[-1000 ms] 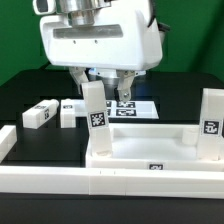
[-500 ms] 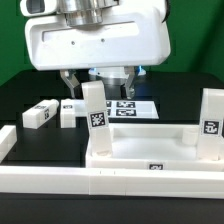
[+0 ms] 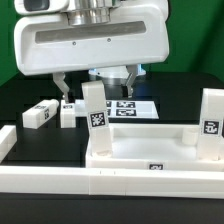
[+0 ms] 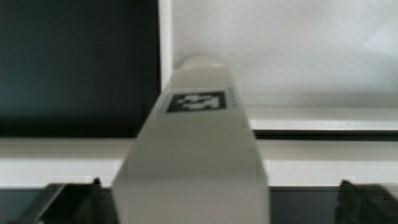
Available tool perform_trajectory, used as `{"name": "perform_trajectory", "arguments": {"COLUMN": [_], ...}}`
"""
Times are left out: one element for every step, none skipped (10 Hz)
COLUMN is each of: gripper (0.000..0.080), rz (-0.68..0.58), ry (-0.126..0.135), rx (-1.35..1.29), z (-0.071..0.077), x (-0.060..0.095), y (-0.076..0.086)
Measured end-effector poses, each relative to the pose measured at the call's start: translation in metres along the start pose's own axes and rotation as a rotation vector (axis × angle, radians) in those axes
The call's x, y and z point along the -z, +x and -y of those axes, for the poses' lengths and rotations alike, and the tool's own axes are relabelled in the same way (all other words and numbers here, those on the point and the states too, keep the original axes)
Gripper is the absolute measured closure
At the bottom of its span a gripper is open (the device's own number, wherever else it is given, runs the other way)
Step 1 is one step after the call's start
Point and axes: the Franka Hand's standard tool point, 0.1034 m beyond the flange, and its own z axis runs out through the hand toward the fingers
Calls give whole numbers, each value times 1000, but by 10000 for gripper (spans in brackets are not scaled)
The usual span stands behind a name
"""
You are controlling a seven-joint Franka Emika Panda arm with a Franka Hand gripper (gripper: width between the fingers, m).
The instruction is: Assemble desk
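White square plastic block leg [image 3: 93, 110], upright at white rimmed tray tabletop's [image 3: 150, 140] corner on the exterior view's left, is being straddled by wide-open, empty jaws. It is being judged light, stiff, smooth, with flat sides favoured for gripping.

The white tray-like tabletop [image 3: 125, 158] lies flat, rim up, a tag on its near wall. The left upright leg [image 3: 94, 110] stands at its near corner on the exterior view's left, and the right upright leg [image 3: 211, 122] stands at its opposite end. Both are tagged. The outer loose leg [image 3: 38, 114] and inner loose leg [image 3: 68, 113] sit on the black counter [image 3: 22, 95], farther left.
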Motion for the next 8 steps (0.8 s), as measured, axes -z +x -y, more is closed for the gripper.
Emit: {"name": "perform_trajectory", "arguments": {"gripper": [177,177,349,512,512,511,511,511], "rz": [1,1,2,2,2,2,2,2], "ry": [1,1,1,1,1,1,1,1], "rx": [-1,-2,-2,-2,-3,-3,-16,-28], "z": [0,-1,-1,-1,-1,-1,-1,-1], "x": [-1,-1,-1,-1,-1,-1,-1,-1], "y": [-1,-1,-1,-1,-1,-1,-1,-1]}}
